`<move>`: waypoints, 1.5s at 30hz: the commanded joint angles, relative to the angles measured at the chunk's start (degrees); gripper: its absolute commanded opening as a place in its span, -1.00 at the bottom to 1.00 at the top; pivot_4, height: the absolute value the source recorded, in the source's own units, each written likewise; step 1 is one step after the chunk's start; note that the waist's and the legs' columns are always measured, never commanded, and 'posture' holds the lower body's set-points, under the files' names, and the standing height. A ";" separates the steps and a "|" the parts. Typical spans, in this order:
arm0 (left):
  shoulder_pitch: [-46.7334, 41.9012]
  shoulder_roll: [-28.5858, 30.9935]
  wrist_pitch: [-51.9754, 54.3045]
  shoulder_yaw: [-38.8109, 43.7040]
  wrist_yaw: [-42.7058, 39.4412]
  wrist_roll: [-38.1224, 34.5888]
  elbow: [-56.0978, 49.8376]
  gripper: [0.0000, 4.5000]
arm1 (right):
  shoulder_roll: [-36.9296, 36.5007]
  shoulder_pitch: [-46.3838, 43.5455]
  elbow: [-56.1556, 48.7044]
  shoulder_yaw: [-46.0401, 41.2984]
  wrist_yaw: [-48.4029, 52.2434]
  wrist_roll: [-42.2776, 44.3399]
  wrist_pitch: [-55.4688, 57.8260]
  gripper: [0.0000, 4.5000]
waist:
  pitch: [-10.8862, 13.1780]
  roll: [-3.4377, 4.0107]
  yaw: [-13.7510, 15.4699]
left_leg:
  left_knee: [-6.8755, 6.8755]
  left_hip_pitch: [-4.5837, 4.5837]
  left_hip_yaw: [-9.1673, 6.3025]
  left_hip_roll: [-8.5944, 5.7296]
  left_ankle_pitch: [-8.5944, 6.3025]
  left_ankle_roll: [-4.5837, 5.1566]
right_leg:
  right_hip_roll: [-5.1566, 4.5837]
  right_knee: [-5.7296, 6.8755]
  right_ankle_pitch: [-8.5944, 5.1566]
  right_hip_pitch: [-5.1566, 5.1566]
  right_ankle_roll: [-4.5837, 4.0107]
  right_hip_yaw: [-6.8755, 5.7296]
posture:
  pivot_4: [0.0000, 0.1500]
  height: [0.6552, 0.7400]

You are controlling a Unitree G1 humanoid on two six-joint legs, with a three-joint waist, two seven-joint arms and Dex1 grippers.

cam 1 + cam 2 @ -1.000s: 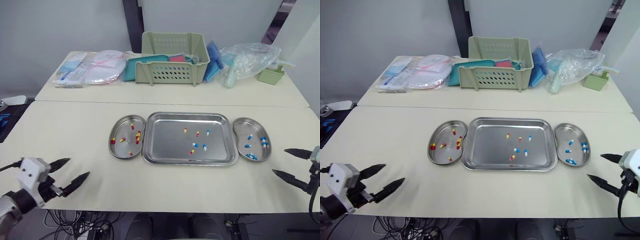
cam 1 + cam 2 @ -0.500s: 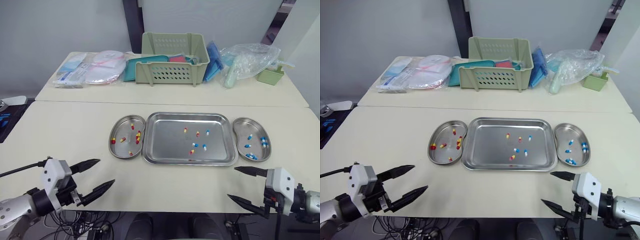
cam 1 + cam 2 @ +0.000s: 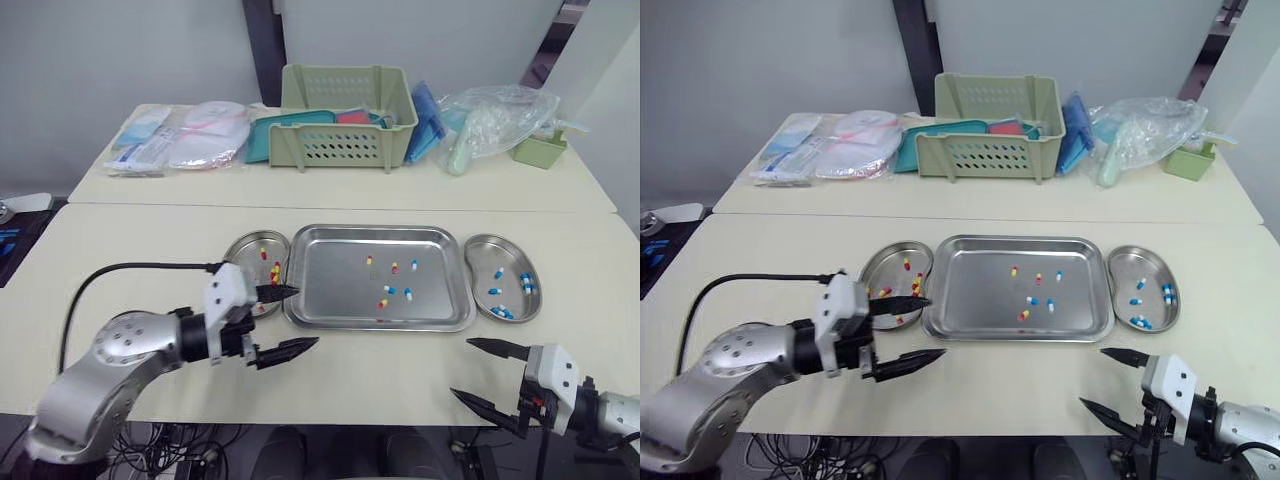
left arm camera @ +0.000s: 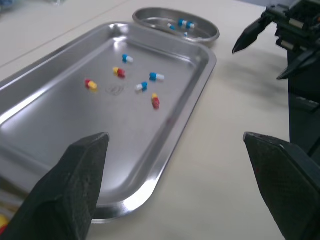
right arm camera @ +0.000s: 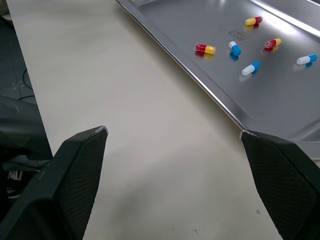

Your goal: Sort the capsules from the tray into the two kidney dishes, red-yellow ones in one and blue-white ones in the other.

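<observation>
Cream tabletop: six capsules lie unsorted in the rectangular steel tray (image 3: 340, 290). The left gripper (image 3: 306, 316) and right gripper (image 3: 460, 367) both gape empty. The next move is probably a fine pinch on a red-yellow capsule (image 3: 383, 303).

Two cream tables (image 3: 150, 250), grey wall (image 3: 120, 50)

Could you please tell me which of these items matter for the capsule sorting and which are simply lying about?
For the job: tray, capsules loose in it, left kidney dish with red-yellow ones, right kidney dish with blue-white ones.
Lying about, on the rear table: green basket, plastic bag, packets, small green box.
</observation>
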 commanded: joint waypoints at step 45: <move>-32.46 -25.58 10.02 -29.34 9.84 24.51 31.35 0.33 | 2.12 2.38 -11.02 2.14 -10.45 1.57 4.72 1.00 | -0.03 0.03 0.21 | 0.08 -0.07 -0.05 -0.06 0.01 -0.01 | -0.01 0.00 0.00 0.00 0.01 -0.03 | 1.00 0.98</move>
